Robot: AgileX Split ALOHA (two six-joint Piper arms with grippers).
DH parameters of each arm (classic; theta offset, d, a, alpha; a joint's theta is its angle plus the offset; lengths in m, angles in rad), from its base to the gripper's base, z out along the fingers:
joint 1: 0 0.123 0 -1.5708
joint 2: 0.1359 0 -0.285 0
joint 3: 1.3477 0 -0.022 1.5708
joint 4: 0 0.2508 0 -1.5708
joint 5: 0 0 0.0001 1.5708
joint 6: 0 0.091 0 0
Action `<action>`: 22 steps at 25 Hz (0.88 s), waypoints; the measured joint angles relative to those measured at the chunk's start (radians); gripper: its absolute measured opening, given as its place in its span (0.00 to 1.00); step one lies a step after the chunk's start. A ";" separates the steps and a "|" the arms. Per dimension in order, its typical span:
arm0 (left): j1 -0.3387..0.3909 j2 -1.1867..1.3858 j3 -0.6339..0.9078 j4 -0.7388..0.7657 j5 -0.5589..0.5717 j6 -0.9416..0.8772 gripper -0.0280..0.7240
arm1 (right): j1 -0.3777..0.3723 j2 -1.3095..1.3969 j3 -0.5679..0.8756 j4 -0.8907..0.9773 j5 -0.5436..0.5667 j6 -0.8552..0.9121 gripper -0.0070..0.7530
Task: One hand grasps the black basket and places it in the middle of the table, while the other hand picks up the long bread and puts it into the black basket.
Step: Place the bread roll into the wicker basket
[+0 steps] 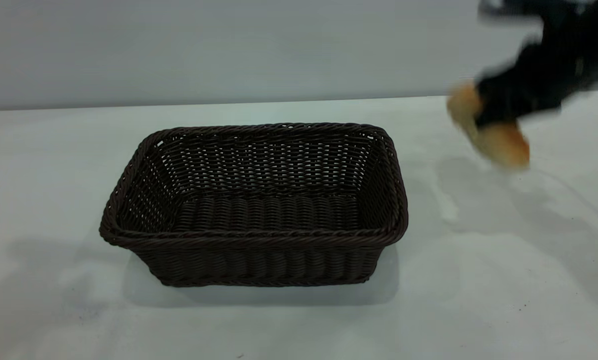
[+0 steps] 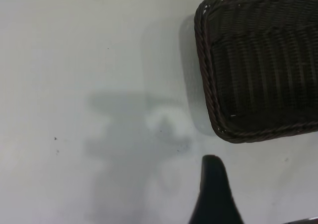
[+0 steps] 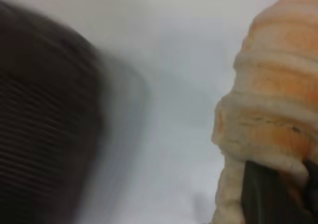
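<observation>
Bread, the small golden-orange ridged long bread (image 1: 494, 135), hangs clamped in the right gripper (image 1: 484, 112) above the white table (image 1: 479, 280), right of the dark woven black basket (image 1: 259, 205) awaiting it mid-table.

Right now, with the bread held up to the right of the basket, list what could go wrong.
1. The right gripper pinches the long bread across its middle, both ends overhanging; it might twist or slip loose in the air.
2. The loaf must pass over the black basket's raised braided rim; coming in low, it could catch the rim and shove the basket across the table.
</observation>
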 joint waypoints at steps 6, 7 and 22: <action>0.000 0.000 0.000 -0.001 0.000 0.001 0.81 | 0.192 -0.095 -0.087 0.043 0.112 0.010 0.09; 0.000 0.000 0.000 -0.001 0.000 0.001 0.81 | 0.229 -0.094 -0.096 0.054 0.116 0.014 0.10; 0.000 -0.260 0.033 0.078 0.065 0.001 0.81 | 0.292 -0.126 -0.112 -0.221 0.306 0.338 0.57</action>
